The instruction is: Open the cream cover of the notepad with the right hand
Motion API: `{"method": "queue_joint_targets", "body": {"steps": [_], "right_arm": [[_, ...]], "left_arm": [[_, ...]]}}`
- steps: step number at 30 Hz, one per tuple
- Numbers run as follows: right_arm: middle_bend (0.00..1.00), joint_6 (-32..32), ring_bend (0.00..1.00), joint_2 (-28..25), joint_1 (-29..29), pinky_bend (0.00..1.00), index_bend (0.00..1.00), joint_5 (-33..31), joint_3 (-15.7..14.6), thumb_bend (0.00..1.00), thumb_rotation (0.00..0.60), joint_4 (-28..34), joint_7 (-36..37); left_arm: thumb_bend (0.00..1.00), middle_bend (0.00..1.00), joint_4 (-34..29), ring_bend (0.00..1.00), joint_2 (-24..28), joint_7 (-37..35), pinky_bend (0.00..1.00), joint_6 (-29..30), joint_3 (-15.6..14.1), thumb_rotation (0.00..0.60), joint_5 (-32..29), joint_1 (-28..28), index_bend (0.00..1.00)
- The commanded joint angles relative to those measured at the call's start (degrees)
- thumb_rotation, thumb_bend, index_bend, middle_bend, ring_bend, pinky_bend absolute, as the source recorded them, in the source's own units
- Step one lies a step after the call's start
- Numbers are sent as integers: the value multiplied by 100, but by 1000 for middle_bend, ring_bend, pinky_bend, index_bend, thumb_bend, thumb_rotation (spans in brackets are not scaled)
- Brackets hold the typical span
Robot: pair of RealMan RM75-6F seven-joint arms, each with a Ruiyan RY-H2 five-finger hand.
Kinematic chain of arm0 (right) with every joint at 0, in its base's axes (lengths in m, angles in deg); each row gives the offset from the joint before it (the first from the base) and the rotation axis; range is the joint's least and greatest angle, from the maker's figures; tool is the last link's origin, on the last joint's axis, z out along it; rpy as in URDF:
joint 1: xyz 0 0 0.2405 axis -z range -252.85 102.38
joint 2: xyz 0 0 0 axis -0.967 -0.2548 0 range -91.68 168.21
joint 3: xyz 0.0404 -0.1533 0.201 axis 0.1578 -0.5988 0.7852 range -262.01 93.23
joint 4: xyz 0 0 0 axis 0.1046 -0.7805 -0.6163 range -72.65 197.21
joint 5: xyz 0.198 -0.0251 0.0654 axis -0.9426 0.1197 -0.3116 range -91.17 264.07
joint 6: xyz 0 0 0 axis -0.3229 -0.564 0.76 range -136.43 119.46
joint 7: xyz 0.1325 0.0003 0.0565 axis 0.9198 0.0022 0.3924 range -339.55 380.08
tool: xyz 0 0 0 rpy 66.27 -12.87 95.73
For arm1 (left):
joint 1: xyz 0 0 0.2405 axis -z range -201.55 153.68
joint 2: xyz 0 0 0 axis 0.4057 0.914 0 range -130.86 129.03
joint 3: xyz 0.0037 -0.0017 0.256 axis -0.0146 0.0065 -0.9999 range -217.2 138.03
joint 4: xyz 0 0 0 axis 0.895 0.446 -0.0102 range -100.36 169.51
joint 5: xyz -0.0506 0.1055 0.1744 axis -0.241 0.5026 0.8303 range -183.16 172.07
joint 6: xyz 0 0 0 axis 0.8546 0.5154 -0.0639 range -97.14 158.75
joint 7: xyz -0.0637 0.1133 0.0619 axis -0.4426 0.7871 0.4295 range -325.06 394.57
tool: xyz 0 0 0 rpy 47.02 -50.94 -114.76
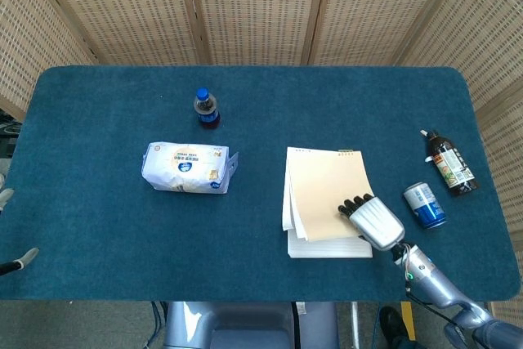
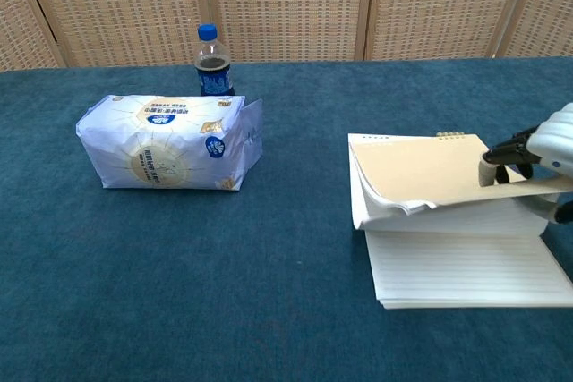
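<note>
The notepad [image 1: 327, 244] lies right of the table's middle, its lined white pages [image 2: 466, 266] bared at the near end. Its cream cover [image 1: 325, 190] is raised off the pad [image 2: 430, 176], with a few white sheets curling up under it. My right hand [image 1: 374, 220] holds the cover's right near edge, dark fingers on top; in the chest view this hand [image 2: 548, 145] is cut by the frame's right edge. Only pale slivers at the head view's left edge [image 1: 5, 199] may belong to my left hand.
A white tissue pack [image 1: 186, 167] lies left of centre on the blue table [image 1: 98, 120], with a small cola bottle [image 1: 206, 109] behind it. A blue can [image 1: 424, 205] lies just right of my right hand, and a dark bottle [image 1: 450, 163] lies beyond it.
</note>
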Motion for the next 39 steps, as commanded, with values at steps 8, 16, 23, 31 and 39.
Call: {"method": "queue_joint_targets", "body": {"steps": [8,16,23,31,39], "right_arm": [[674,547,538,-1043,374,610,652,691,-711,761,600,999,-44],[674,874,538,-1429,445,611,653,1265,-1059,761,600,1001,197],[674,1135,538,-1575,426,610,653,1729,-1209,762,600,852,359],[674,711,538,-1790,102,610,653,1317,-865,762,600,1456,671],[676,-1184,538,-2535,-809,611,657,-404,14,761,600,3188,680]], "left_arm": [[0,0,-10,0,-37,98,0,12,-17,600,29,-3,0],[0,0,-23,0,-74,199,0,-3,-19,600,24,6,0],[0,0,-39,0,-102,267,0,-9,-30,600,22,4,0],[0,0,-48,0,-118,319,0,-51,-26,600,-7,23,0],[0,0,-64,0,-101,296,0,-132,13,600,-114,58,0]]}}
